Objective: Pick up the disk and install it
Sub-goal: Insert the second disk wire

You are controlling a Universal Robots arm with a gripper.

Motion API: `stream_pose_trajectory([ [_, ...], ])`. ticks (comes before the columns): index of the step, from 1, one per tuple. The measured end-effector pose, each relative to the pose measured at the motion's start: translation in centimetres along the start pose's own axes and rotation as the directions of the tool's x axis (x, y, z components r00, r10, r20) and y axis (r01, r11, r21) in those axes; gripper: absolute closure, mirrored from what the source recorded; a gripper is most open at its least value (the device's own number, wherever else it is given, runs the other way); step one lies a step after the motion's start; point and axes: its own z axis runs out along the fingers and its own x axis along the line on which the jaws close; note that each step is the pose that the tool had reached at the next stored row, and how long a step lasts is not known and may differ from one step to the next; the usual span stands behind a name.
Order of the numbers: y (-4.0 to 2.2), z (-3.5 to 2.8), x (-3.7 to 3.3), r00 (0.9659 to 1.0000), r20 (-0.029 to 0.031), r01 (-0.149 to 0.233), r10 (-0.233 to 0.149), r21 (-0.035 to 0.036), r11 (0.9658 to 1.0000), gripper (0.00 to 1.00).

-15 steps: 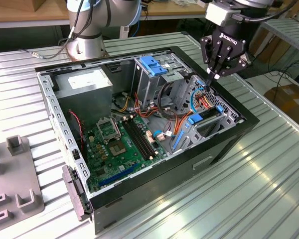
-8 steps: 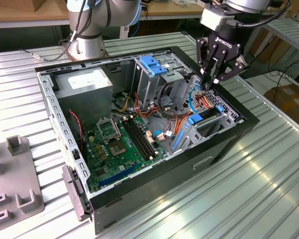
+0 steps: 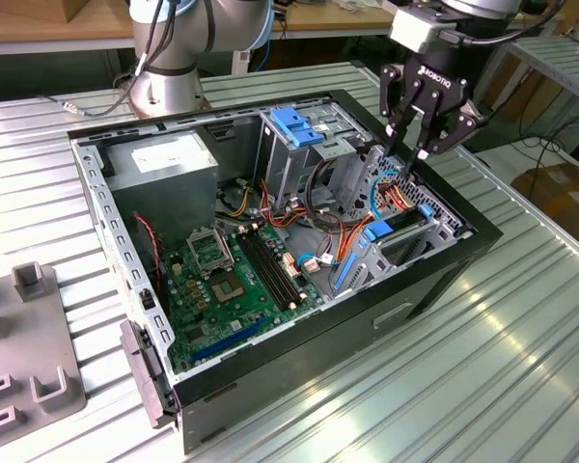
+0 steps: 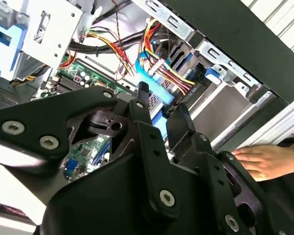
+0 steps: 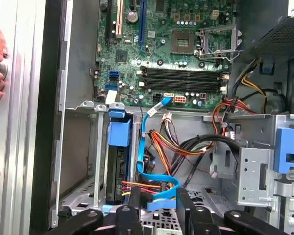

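the gripper (image 3: 412,152) hangs over the drive cage (image 3: 405,227) at the corner of the open computer case (image 3: 299,386) farthest from the power supply (image 3: 164,169). its two black fingers (image 3: 398,135) point straight down into the cage, a narrow gap between them, and in the second wrist view the tips (image 4: 143,93) sit among the blue ribbon cable (image 4: 159,100) and the red and yellow power wires (image 4: 159,68). i cannot tell whether they grip anything.

the disk (image 5: 118,161) stands on edge in the cage slot, its blue bracket tab (image 5: 119,131) facing the motherboard (image 5: 166,54). its long axis runs from the tab back along the slot towards the perforated end panel of the case. judging by the first wrist view, it lies just beside the fingertips, on the side towards the case wall, already seated with cables at its end.

a person's hand (image 4: 259,159) rests on the table outside the case wall nearest the cage.
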Motion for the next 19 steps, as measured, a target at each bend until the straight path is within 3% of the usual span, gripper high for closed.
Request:
stream_pose_trajectory([
  [1, 0.00, 0.00, -0.03, 1.0000, -0.0007, 0.000, 0.000, -0.0001, 1.0000, 0.58],
  [2, -0.04, 0.02, -0.44, 0.9996, -0.0275, 0.000, 0.000, -0.0019, 1.0000, 0.58],
  [3, -0.06, 0.07, -0.77, 0.9993, -0.0378, -0.001, 0.001, -0.0025, 1.0000, 0.58],
  [5, -0.09, 0.24, -1.24, 0.9991, -0.0426, -0.001, 0.001, -0.0028, 1.0000, 0.58],
  [8, -0.11, 0.61, -1.41, 0.9989, -0.0463, -0.001, 0.001, -0.0030, 1.0000, 0.58],
  [10, -0.11, 0.84, -1.44, 0.9985, -0.0548, -0.001, 0.001, -0.0036, 1.0000, 0.58],
  [13, -0.14, 1.41, -1.67, 0.9972, -0.0752, -0.002, 0.001, -0.0049, 1.0000, 0.58],
  [15, -0.16, 1.56, -1.76, 0.9965, -0.0836, -0.002, 0.001, -0.0054, 1.0000, 0.60],
  [16, -0.16, 1.65, -1.81, 0.9959, -0.0901, -0.002, 0.001, -0.0058, 1.0000, 0.66],
  [19, -0.17, 1.76, -1.87, 0.9950, -0.0999, -0.002, 0.002, -0.0064, 1.0000, 0.79],
])
